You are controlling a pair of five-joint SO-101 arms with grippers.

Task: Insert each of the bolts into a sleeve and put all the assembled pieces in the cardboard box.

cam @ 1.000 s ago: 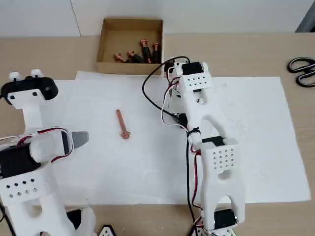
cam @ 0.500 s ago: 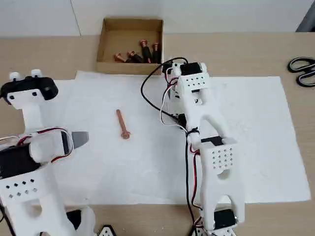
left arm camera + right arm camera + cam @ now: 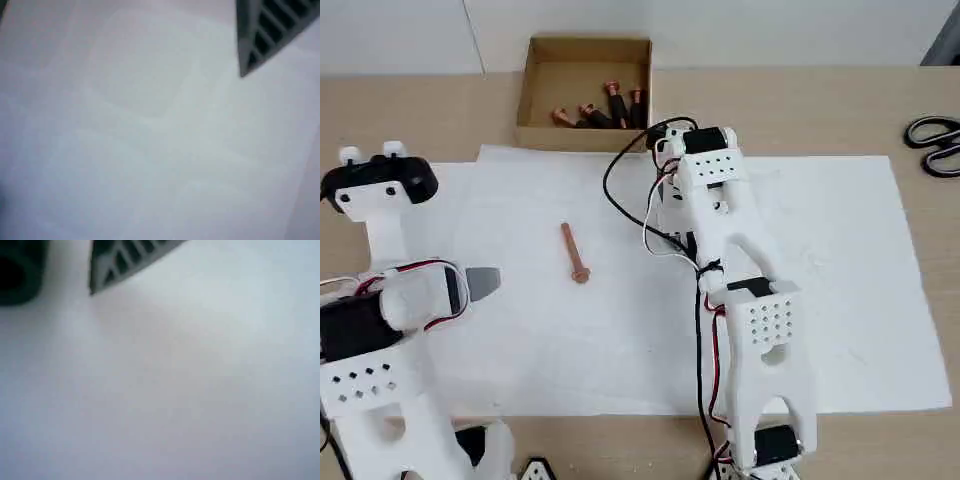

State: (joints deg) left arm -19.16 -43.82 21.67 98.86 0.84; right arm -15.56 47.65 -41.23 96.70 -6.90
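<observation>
A lone copper bolt (image 3: 575,252) lies flat on the white paper sheet (image 3: 840,260) that covers most of the surface (image 3: 800,110). It is apart from both arms, out ahead of the left gripper (image 3: 483,282) and off to the side of the right arm (image 3: 720,200). Its head points back toward the arms' bases. The left gripper hangs low over bare paper near the sheet's edge, and whether it is spread or pressed together cannot be told. The right arm stretches forward across the sheet, its far end just short of the cardboard box (image 3: 532,95). The right gripper (image 3: 75,287) is close above the paper, and its state cannot be told either. Just beside it is a dark rounded shape (image 3: 17,272), too blurred to name. Inside the box, several assembled pieces (image 3: 600,108), copper bolts in dark sleeves, lie clustered toward the wall nearest the right arm. A pair of scissors (image 3: 935,145) rests on bare surface well away from both grippers, past the sheet's far corner.
</observation>
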